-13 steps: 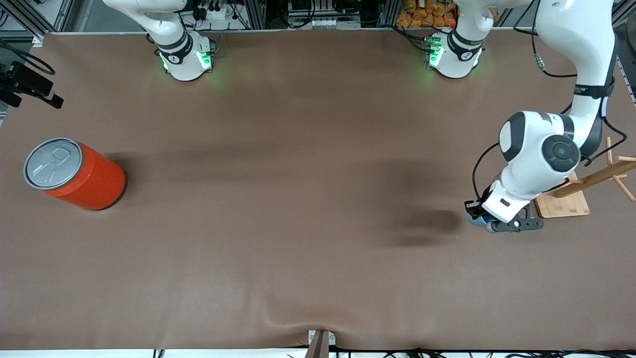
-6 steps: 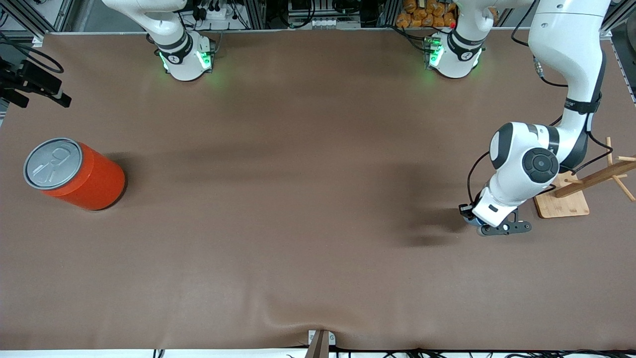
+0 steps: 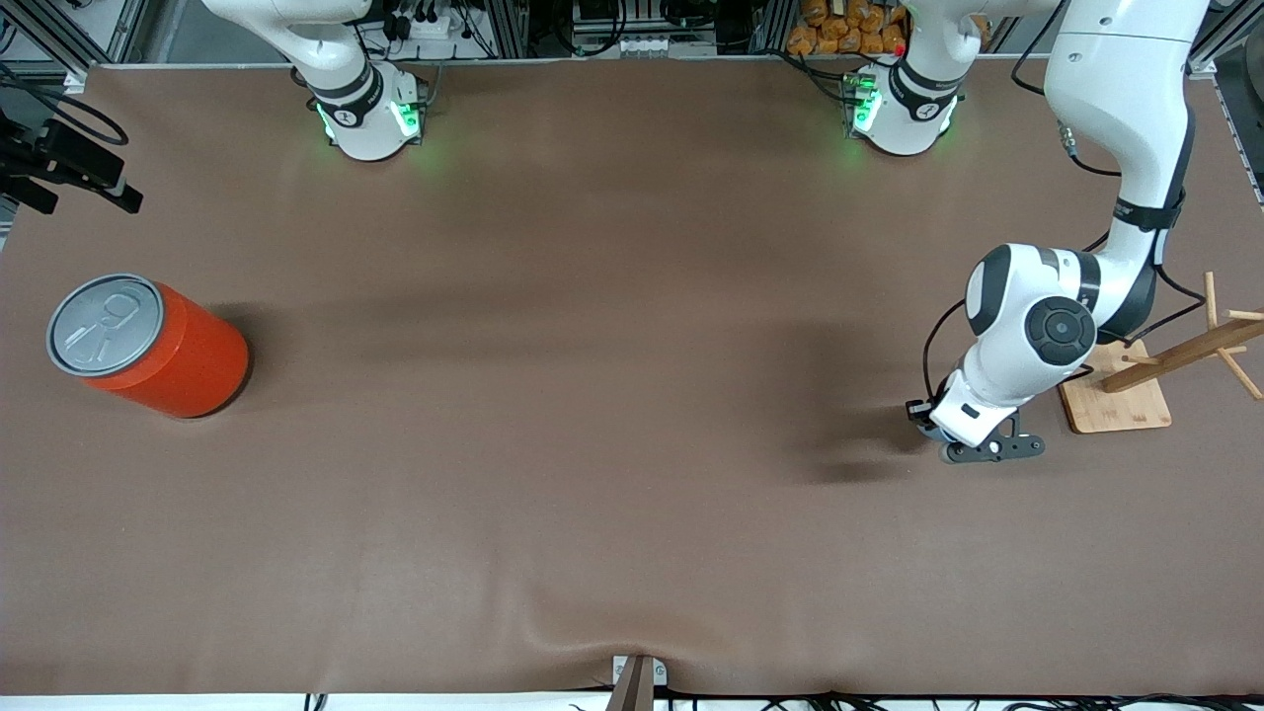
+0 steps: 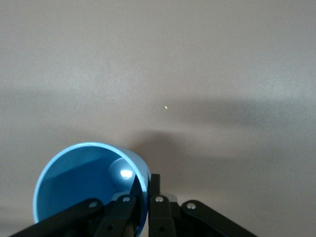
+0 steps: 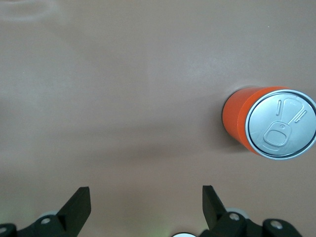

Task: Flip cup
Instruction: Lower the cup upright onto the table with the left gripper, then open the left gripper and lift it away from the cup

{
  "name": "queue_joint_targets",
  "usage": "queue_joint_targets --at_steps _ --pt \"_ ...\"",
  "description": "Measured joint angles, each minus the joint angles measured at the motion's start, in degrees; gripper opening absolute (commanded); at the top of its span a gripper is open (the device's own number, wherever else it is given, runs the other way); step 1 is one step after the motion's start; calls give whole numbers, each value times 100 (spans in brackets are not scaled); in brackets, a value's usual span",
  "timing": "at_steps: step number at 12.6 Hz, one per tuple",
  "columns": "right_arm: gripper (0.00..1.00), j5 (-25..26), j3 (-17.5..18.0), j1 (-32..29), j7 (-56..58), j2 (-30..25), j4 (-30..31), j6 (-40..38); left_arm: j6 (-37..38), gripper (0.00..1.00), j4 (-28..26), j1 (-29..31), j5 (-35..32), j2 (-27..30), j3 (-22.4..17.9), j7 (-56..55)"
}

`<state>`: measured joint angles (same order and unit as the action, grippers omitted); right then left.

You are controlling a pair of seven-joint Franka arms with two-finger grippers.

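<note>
In the left wrist view the light-blue cup [image 4: 79, 187] has its open mouth turned toward the camera. My left gripper [image 4: 147, 185] is shut on its rim wall, one finger inside and one finger [image 4: 157, 197] outside. In the front view the left gripper [image 3: 966, 444] is low over the table at the left arm's end, and the hand hides most of the cup. My right gripper [image 5: 145, 197] stands open with nothing between its fingers, over bare table beside the orange can. A dark part of that hand [image 3: 69, 173] shows at the table's edge.
A large orange can with a grey lid [image 3: 148, 346] [image 5: 269, 123] stands upright at the right arm's end. A wooden peg rack on a flat base [image 3: 1116, 400] stands right beside the left hand, toward the table's edge.
The left hand has shifted a little toward the right arm's end with the cup, and a little of the blue still shows under it. The right hand moved slightly.
</note>
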<state>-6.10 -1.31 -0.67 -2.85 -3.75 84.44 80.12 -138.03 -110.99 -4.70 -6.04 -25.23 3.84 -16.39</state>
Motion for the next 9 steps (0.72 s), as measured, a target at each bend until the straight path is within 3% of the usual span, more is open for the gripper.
queue_joint_targets --at_steps 5,9 --pt "100 526 293 0 22 0 0 -9 437 100 153 13 -18 305 3 -68" --pt "100 595 327 -44 19 1 0 -18 1521 100 517 24 -41 899 3 147"
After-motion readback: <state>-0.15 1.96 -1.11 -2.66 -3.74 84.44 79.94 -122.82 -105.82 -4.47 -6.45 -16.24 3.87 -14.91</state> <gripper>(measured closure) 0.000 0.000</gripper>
